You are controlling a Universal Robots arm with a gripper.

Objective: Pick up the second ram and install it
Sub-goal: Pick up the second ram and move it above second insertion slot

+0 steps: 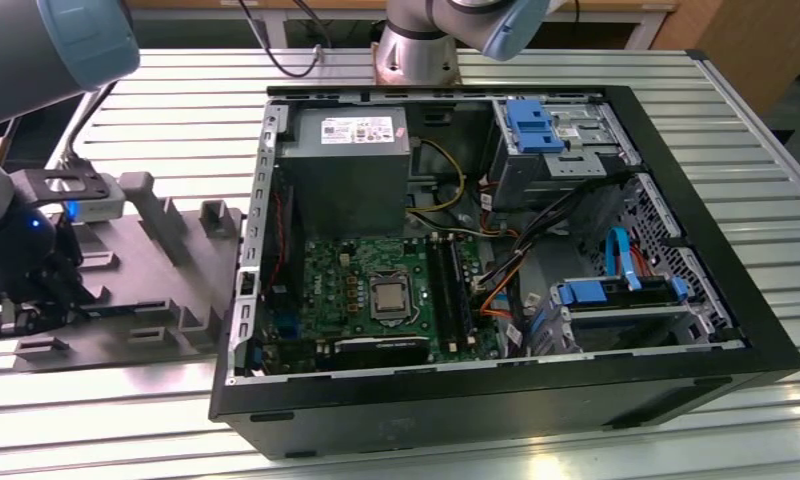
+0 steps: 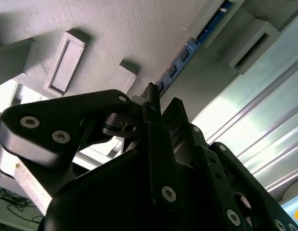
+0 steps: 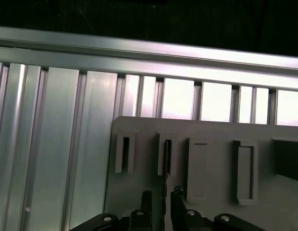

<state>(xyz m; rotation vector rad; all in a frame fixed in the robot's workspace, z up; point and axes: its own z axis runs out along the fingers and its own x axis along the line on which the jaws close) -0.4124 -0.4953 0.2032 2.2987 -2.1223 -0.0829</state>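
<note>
Hand [image 3: 161, 195] at the pick-up station. Its two black fingers [image 3: 146, 198] stand narrowly parted, one on either side of the ram [image 2: 190, 49], and appear to grip nothing; contact with the board cannot be confirmed. The ram stands on edge in a slot of the grey tray [image 3: 211, 130], seen as a thin dark line in the first wrist view and as a blue-green strip with small black chips in the second wrist view. By judgement it is light, stiff along its length and thin, with smooth flat faces. It is also fragile, since the chips and the contact edge tolerate neither twisting nor scraping. The sound hold is therefore across the two flat faces near the middle of the free top edge, pads square to the board, so that it lifts straight out of the slot without tilting. The tray rests on the ribbed metal table [image 3: 57, 144]. In the exterior view the arm [image 1: 20, 245] reaches over the tray at that view's left, wrist turned downward. Farther off lies the open case [image 1: 507, 400], with the black motherboard slots [image 1: 447, 285] well apart from the hand.
</note>
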